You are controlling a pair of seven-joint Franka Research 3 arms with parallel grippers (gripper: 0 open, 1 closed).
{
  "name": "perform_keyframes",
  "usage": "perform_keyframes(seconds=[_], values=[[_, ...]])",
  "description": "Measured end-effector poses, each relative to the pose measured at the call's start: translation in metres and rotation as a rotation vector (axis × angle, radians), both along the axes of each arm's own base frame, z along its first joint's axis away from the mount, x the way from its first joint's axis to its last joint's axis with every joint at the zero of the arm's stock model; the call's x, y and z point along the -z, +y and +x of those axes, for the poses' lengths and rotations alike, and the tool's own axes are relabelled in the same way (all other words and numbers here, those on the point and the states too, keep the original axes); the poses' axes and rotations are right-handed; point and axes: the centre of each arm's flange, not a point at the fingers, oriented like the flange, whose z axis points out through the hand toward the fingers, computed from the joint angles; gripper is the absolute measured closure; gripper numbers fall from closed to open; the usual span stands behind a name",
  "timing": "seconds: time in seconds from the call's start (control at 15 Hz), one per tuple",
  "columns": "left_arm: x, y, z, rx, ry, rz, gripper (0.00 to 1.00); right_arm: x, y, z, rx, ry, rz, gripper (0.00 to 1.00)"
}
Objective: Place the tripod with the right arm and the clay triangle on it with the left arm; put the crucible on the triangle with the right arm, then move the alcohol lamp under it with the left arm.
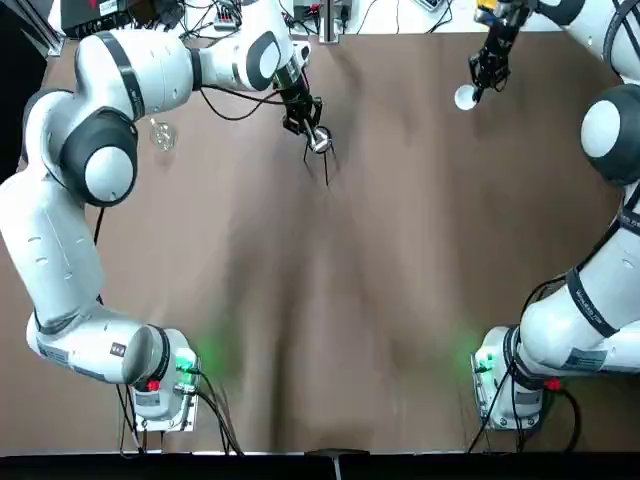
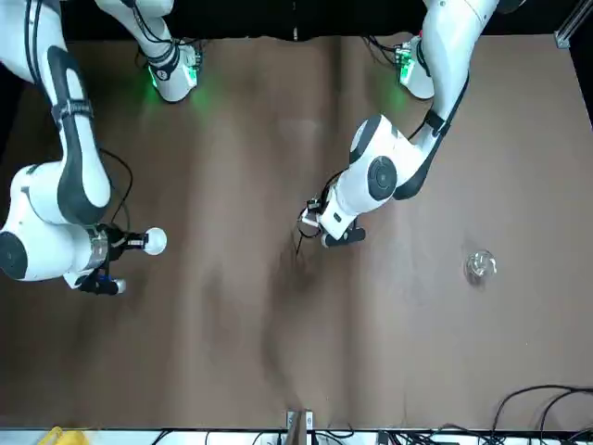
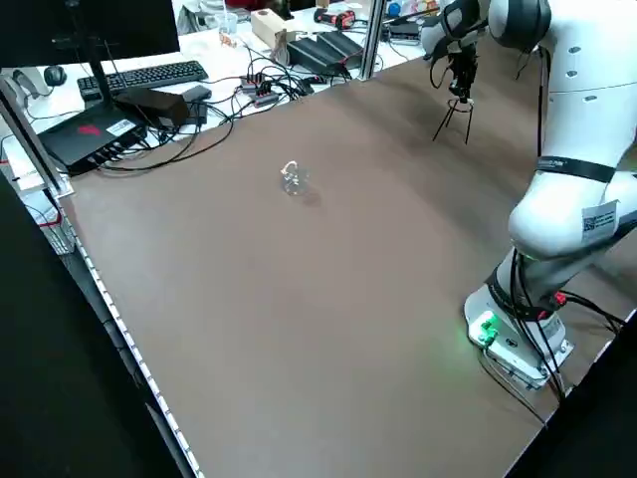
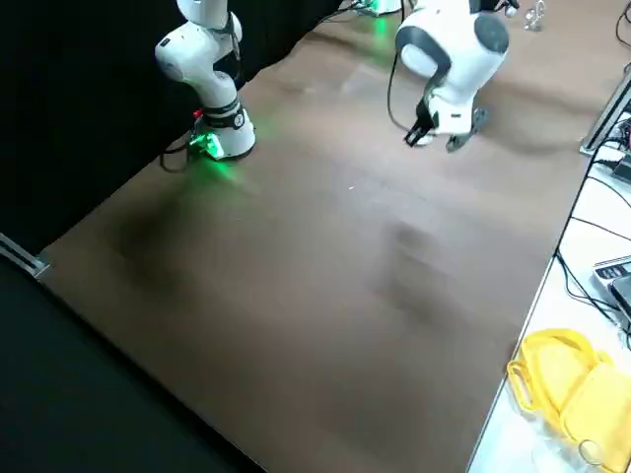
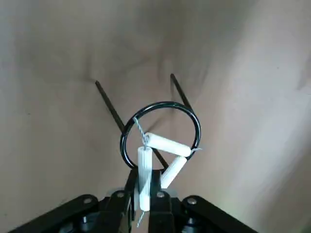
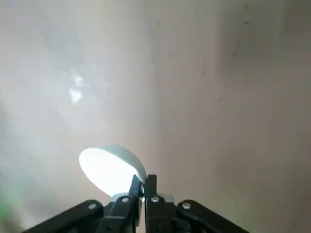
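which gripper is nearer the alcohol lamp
Left. The left gripper sits over the tripod, partway across from the alcohol lamp; the right gripper is far beyond.

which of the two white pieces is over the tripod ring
The clay triangle, three white rods pinched by the left gripper above the tripod. The crucible is a round cup in the right gripper, far off.

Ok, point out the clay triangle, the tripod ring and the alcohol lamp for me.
clay triangle (image 5: 166, 144): left wrist view, on its upper white tube.
tripod (image 5: 190, 122): left wrist view, on the black ring's rim.
alcohol lamp (image 2: 479, 267): front view, on the glass bulb.
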Motion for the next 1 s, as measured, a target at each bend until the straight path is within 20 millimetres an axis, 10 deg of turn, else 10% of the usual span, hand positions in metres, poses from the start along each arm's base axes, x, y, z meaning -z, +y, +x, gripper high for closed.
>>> perform_keyframes(seconds=[0.33, 1.0], values=[[0.002, 0.000, -0.001, 0.005, 0.003, 0.002, 0.87, -0.013, 0.062, -0.005, 0.051, 0.004, -0.039, 0.94], [0.003, 0.000, -0.002, 0.012, 0.002, 0.002, 0.78, -0.017, 0.066, -0.004, 0.062, 0.000, -0.019, 0.94]])
